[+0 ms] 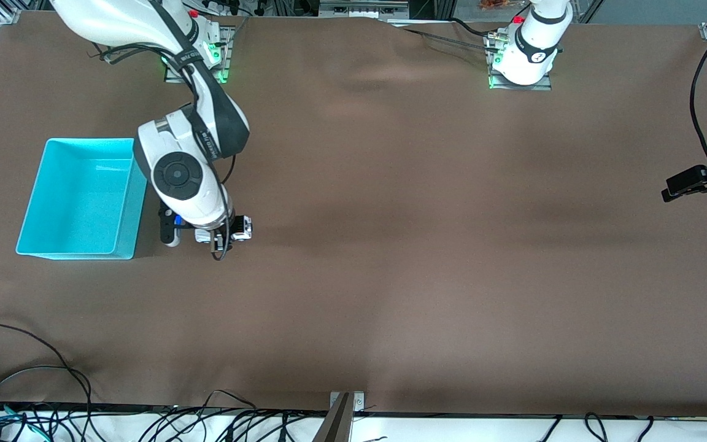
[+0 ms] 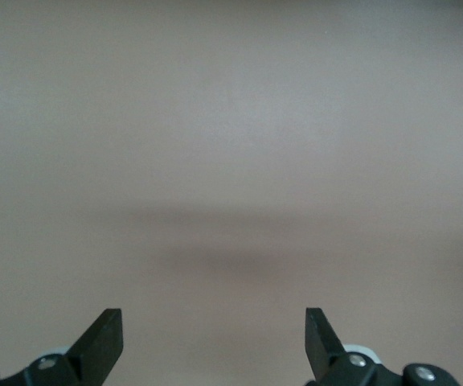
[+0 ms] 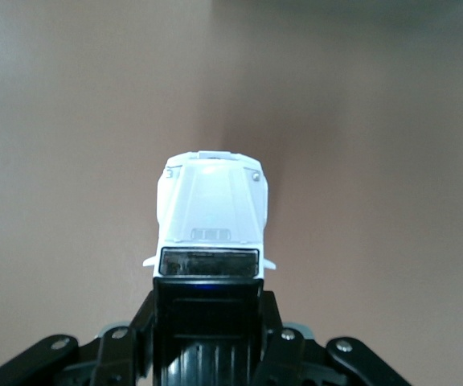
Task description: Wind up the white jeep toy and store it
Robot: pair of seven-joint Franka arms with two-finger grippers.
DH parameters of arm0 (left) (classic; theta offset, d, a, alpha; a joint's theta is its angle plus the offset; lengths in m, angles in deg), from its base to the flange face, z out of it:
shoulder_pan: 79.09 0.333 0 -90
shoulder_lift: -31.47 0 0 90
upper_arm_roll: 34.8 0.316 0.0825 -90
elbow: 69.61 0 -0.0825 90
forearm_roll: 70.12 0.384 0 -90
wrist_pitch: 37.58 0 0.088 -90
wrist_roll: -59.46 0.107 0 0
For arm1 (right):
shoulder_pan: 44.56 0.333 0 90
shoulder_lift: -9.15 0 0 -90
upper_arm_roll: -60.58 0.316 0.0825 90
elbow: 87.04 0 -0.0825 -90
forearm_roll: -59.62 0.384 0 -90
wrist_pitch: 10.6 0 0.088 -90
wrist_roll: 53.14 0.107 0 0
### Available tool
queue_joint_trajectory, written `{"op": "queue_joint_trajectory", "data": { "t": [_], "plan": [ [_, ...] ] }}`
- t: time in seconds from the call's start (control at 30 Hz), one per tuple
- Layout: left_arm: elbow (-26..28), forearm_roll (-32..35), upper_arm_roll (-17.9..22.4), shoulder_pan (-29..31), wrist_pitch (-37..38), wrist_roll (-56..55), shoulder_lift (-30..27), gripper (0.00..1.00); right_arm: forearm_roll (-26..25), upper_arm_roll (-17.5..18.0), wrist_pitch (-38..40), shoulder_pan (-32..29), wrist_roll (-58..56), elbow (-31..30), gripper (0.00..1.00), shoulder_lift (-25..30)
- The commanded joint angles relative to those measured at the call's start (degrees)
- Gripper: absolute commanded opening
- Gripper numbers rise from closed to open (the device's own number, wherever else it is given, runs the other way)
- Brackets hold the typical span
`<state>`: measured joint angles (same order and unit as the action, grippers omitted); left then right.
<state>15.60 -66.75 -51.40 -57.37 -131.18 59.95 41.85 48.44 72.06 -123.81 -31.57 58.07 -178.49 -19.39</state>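
The white jeep toy (image 3: 211,217) is seen pinched at its rear by the right gripper (image 3: 207,322), whose fingers (image 3: 284,346) are pressed against the sides of the black roof while the white hood juts out ahead of them. In the front view, the toy (image 1: 242,228) is held well above the brown table (image 1: 427,245), just beside the cyan bin (image 1: 129,202) on the side toward the left arm's end; its wheels are clear of the cloth. The right arm is shown reaching down from its base at the table's edge, its wrist bent beside the bin. The bin is pictured open, with nothing visible inside.

The left gripper (image 2: 214,342) is shown with its two dark fingers (image 2: 103,342) spread wide, and only bare tabletop is seen between them. In the front view, a black gripper-like part (image 1: 694,183) is visible at the edge of the frame, over the left arm's end of the table, where the arm waits.
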Motion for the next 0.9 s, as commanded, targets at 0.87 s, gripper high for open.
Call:
{"op": "queue_joint_trajectory", "data": {
  "t": [0.87],
  "plan": [
    [0.66,-1.70,0.08,0.07,0.43,1.00,-0.89,1.00,10.57,-0.23,5.54,-15.62,-45.79,-15.23,0.00,18.87]
  ]
}}
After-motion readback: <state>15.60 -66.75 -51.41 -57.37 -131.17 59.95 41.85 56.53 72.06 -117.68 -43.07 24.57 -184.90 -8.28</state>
